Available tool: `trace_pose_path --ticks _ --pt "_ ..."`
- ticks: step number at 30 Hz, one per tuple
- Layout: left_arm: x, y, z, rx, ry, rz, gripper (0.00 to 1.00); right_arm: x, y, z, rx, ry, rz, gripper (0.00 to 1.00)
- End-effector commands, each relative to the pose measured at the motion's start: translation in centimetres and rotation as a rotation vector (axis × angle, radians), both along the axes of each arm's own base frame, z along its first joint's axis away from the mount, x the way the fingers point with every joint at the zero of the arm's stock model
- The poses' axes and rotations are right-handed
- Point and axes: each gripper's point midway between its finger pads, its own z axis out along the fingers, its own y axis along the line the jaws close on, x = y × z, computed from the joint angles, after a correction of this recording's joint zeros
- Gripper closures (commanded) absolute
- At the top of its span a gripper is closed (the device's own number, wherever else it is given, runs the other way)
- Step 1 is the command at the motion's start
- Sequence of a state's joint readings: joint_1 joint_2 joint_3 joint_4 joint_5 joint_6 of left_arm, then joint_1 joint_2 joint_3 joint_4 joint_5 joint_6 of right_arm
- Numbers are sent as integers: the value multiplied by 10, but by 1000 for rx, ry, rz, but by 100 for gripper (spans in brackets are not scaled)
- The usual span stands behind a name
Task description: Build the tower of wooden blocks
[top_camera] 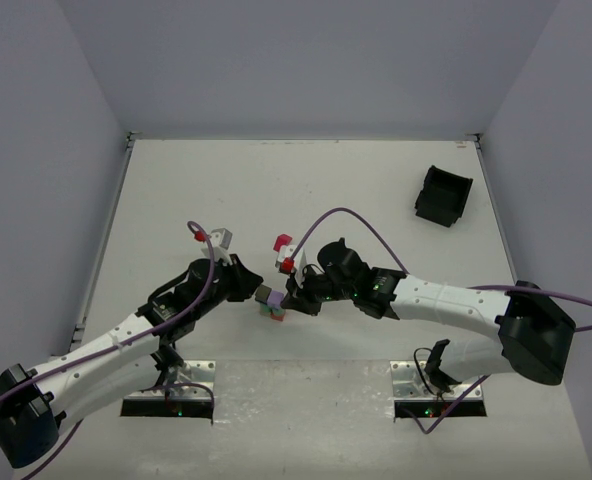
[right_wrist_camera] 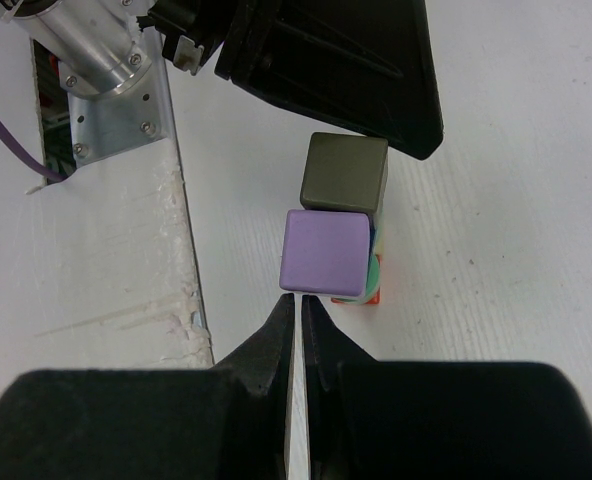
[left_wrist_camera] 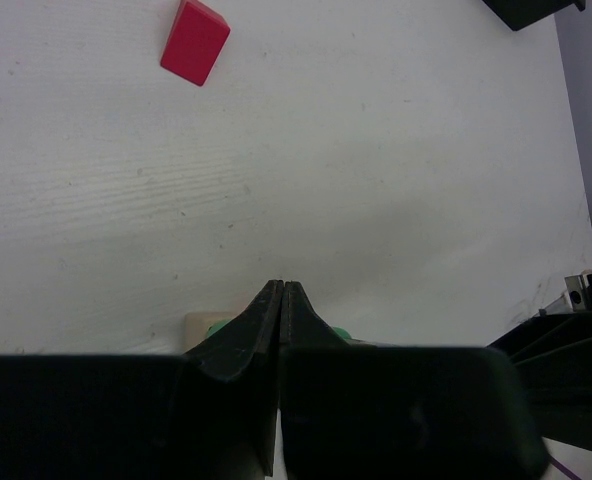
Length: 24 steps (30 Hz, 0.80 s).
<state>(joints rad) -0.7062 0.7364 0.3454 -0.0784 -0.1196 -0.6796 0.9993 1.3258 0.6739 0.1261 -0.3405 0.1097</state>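
The tower (top_camera: 273, 311) stands between my two grippers, near the front of the table. From above in the right wrist view, a purple cube (right_wrist_camera: 324, 252) and a dark olive block (right_wrist_camera: 345, 172) lie side by side at its top. Green (right_wrist_camera: 374, 272) and red (right_wrist_camera: 373, 298) edges peek out below them. My right gripper (right_wrist_camera: 298, 298) is shut and empty, its tips just short of the purple cube. My left gripper (left_wrist_camera: 282, 285) is also shut and empty, just above the tower on the olive block's side. A loose red block (left_wrist_camera: 194, 40) lies on the table beyond it.
A black plastic bin (top_camera: 443, 195) sits at the back right of the table (top_camera: 276, 190). The arms' metal base plates (top_camera: 168, 400) line the near edge. Grey walls close in the table on three sides.
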Motion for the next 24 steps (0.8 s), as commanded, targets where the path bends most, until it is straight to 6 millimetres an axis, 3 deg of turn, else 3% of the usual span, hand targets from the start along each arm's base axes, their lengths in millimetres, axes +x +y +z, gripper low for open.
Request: trace_pose_path --ticks 1,24 --pt "6 -8 26 -45 -80 -13 100 4 11 19 56 -40 3 95" --pt "12 -5 28 -31 -87 14 100 1 12 19 59 -39 12 95"
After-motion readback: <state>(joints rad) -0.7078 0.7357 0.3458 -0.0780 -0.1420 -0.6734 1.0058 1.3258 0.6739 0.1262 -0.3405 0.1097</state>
